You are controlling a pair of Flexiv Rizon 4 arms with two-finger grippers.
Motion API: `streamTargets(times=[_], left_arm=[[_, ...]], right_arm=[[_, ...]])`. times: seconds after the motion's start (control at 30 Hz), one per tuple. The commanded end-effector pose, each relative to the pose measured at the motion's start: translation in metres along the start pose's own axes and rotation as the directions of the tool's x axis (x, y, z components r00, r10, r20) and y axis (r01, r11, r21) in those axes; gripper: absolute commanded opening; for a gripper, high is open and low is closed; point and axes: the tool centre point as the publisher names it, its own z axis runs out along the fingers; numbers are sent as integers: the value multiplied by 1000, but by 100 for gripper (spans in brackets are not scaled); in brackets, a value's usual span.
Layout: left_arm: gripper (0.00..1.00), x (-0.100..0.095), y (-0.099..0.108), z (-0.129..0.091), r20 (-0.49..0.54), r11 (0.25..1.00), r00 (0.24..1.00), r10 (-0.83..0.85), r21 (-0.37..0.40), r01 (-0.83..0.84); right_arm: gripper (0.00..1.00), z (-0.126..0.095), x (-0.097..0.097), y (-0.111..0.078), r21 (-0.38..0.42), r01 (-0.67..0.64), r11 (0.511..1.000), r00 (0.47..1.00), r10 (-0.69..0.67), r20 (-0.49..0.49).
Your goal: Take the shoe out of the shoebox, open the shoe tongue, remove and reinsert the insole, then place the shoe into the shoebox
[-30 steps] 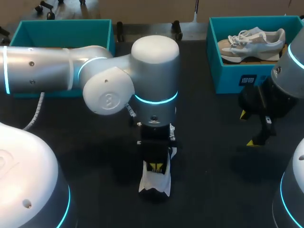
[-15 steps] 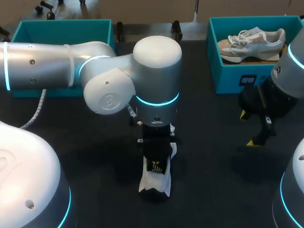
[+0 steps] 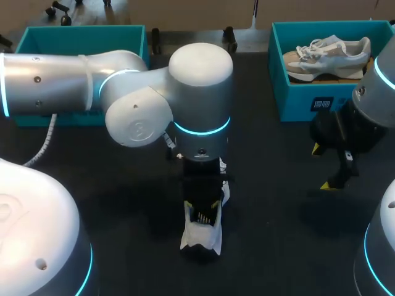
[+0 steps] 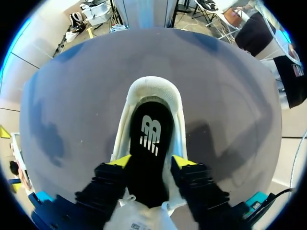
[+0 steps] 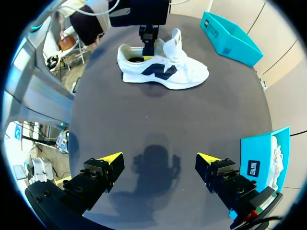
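A white shoe [image 3: 200, 237] with a navy logo stands on the dark table mid-front, heel toward the near edge. Its black insole [image 4: 149, 139] lies flat inside it. My left gripper [image 4: 152, 162] hangs over the shoe's mouth, open, with one yellow tip at each side of the insole just inside the collar. The tongue [image 5: 175, 40] stands pulled up behind the fingers. In the right wrist view the shoe [image 5: 163, 67] shows side-on with my left gripper [image 5: 148, 40] above it. My right gripper [image 3: 322, 166] is open and holds nothing, well above the table at the right.
A teal shoebox [image 3: 308, 95] at the back right holds a second pale shoe [image 3: 327, 55]. Another teal box [image 3: 80, 37] stands at the back left. My left arm's big elbow [image 3: 197, 92] spans the table's middle.
My left gripper's fingers have spread apart over the insole, having been shut a moment ago. The arm has shifted slightly. My right arm has kept still.
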Motion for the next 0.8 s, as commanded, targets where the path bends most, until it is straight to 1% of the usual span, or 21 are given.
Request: streamTargets(times=[0.03, 0.33, 0.43, 0.5, 0.6, 0.8], left_arm=[[100, 0, 0, 2, -8, 1000, 1000, 8, -4, -8], [100, 2, 3, -1, -4, 998, 998, 56, 0, -57], [100, 1, 9, -2, 4, 999, 999, 50, -5, -50], [100, 2, 13, -5, 17, 999, 999, 43, 10, -44], [100, 4, 17, -9, 21, 999, 999, 44, 12, -44], [100, 1, 25, -18, 35, 999, 999, 42, -4, -42]], right_arm=[[100, 1, 1, 0, 1, 0, 1000, 1000, 0, 3], [100, 1, 1, 0, 1, 0, 1000, 1000, 0, 3], [100, 1, 1, 0, 1, 0, 1000, 1000, 0, 3], [100, 1, 1, 0, 1, 0, 1000, 1000, 0, 3], [100, 1, 1, 0, 1, 0, 1000, 1000, 0, 3], [100, 1, 1, 0, 1, 0, 1000, 1000, 0, 3]])
